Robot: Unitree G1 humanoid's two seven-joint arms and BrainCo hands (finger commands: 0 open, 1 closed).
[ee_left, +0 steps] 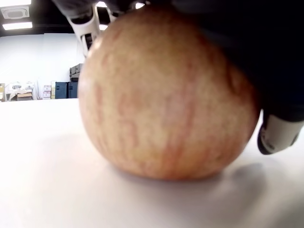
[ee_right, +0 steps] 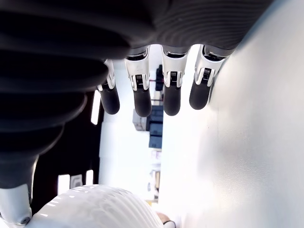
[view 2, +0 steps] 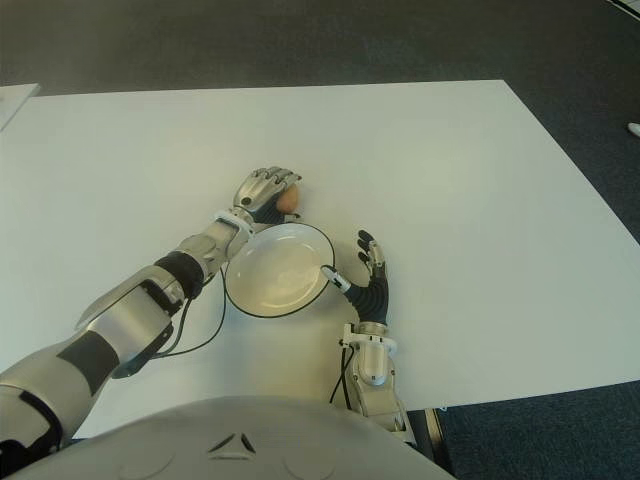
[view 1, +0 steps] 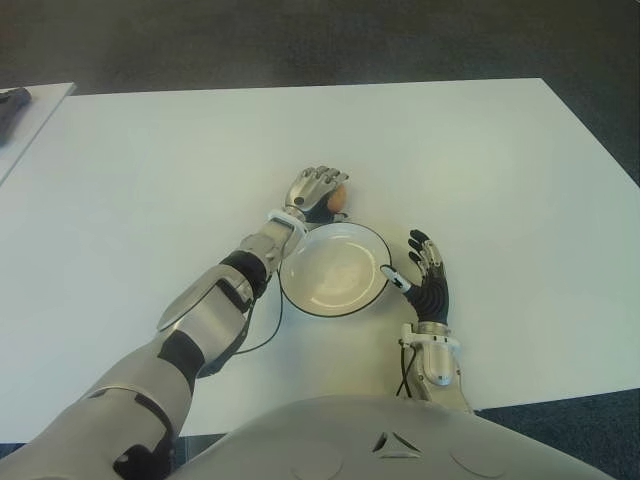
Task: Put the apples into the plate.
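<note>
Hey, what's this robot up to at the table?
It is moving an apple into a white plate on the white table. Its left hand is curled over the apple, which sits on the table just beyond the plate's far rim. The plate holds nothing so far. The right hand lies open beside the plate on its right, thumb at the rim. Only one apple is visible.

A round shallow plate with a dark rim (view 1: 300,300) sits on the flat white table (view 1: 500,180), near its middle. A single blotchy round apple (view 1: 338,197) lies on the table just behind the plate, under the left hand (view 1: 315,190). The right hand (view 1: 428,280) shows just right of the plate, its thumb at the rim.
</note>
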